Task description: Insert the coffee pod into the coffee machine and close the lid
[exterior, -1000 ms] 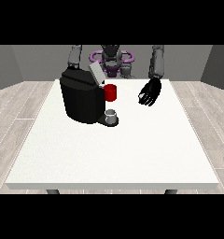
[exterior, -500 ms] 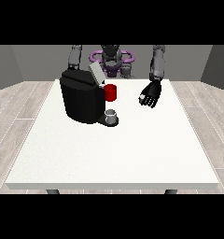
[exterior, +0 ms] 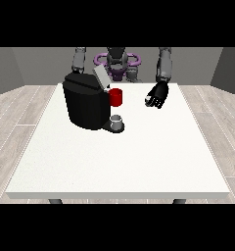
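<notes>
1. Since the earlier frames, little has shifted: the hand at the view's right [exterior: 157, 95] sits at nearly the same spot above the table's far right part, perhaps a touch higher and nearer the machine.
2. That hand hangs from a grey forearm coming down from the robot's shoulder, wrist bent, palm turned toward the machine and downward.
3. Its fingers are curled inward, with a small pale thing, perhaps the coffee pod, visible between them; the hand is above the table [exterior: 139, 162], not touching it.
4. No hand shows at the view's left: only the grey upper arm runs down behind the coffee machine [exterior: 86, 102], and the hand is hidden by the machine's body.
5. Coffee machine: black, bulky, on the table's far left part, front facing the view's right.
6. Its lid [exterior: 101, 77] is raised, a pale grey flap tilted up and back over the machine's top.
7. A red thing at the machine [exterior: 116, 97] sits at the front, just under the open lid.
8. A grey thing [exterior: 117, 120] stands on the machine's black base, directly below the red thing. Cannot tell whether this is the coffee pod.
9. Hand at the right and machine front are near, not touching.
10. Robot torso with purple ring [exterior: 117, 60] shows behind the table's far edge.
</notes>
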`<state>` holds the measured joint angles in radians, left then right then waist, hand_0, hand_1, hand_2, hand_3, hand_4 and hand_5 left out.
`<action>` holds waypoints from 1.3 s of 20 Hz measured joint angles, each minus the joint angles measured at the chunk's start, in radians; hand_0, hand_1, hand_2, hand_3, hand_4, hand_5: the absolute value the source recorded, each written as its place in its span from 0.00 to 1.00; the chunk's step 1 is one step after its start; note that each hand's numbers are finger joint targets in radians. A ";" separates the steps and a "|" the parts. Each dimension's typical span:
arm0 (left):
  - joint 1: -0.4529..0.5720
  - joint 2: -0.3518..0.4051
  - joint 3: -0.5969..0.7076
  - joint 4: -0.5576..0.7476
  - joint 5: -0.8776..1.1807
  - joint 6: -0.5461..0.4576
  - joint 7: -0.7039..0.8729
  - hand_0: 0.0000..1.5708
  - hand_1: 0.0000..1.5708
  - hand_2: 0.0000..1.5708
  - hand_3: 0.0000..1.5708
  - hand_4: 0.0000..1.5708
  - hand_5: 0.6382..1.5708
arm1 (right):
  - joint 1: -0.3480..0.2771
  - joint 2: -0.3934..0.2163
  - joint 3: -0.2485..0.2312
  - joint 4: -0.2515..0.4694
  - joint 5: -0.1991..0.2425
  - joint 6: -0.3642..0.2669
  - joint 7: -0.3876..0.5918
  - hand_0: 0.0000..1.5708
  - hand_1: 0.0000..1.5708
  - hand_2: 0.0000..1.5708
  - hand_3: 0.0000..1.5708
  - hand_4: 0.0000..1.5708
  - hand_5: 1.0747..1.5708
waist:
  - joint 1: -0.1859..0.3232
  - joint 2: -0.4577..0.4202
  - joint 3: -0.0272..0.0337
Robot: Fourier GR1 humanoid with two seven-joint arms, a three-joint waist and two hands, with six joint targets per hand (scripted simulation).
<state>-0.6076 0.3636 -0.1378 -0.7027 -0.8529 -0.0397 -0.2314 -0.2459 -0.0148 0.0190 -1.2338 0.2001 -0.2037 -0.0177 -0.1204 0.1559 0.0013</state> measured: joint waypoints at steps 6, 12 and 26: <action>-0.028 -0.045 0.034 -0.030 0.051 -0.075 -0.019 0.90 0.90 0.89 0.84 0.33 1.00 | 0.019 -0.016 -0.023 0.053 0.000 -0.002 -0.019 0.00 0.00 0.00 0.00 0.00 1.00 | 0.023 -0.052 -0.0010; -0.108 -0.060 0.047 -0.078 0.073 -0.219 0.031 0.91 0.91 0.89 0.85 0.35 1.00 | 0.004 -0.034 -0.047 0.108 -0.015 0.018 -0.041 0.00 0.00 0.00 0.00 0.00 1.00 | 0.033 -0.096 -0.0009; -0.332 -0.018 0.162 -0.087 0.128 -0.381 0.119 0.78 0.78 0.81 0.82 0.32 1.00 | -0.033 -0.010 -0.016 0.042 -0.020 0.024 -0.019 0.00 0.00 0.00 0.00 0.00 1.00 | -0.056 -0.100 -0.0013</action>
<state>-0.9393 0.3452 0.0240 -0.7899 -0.7248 -0.4210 -0.1120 -0.2789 -0.0250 0.0029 -1.1921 0.1797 -0.1792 -0.0370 -0.1768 0.0562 0.0001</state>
